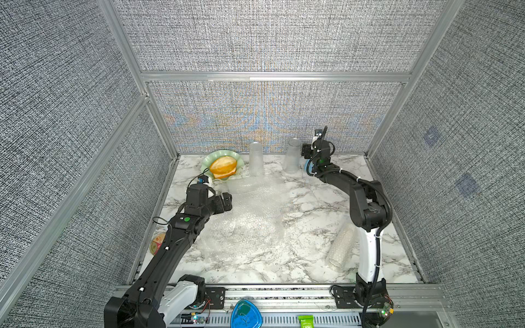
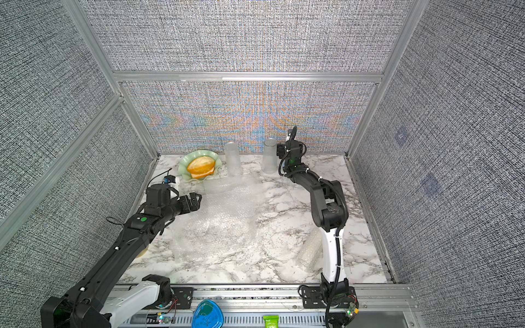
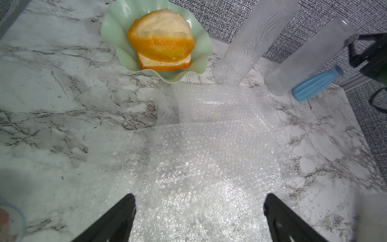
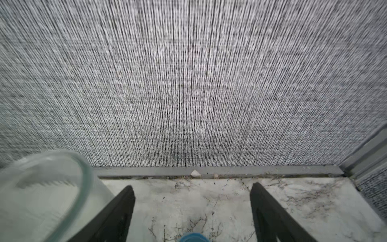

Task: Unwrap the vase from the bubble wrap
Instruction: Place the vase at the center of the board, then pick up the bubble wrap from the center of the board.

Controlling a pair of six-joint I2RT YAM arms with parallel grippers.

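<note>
Sheets of clear bubble wrap lie spread flat over the middle of the marble table. A small blue ribbed vase stands bare at the back right, beside a clear glass cylinder. My right gripper is open over it; the vase's mouth shows low between the fingers, untouched. At the left edge of the wrap hovers my left gripper, open wide, nothing between its fingers. Another roll of bubble wrap lies by the right arm's base.
Two tall clear glass cylinders stand against the back wall. A green wavy bowl holding an orange bun sits back left. A round tin lies at the left edge. Fabric walls enclose three sides.
</note>
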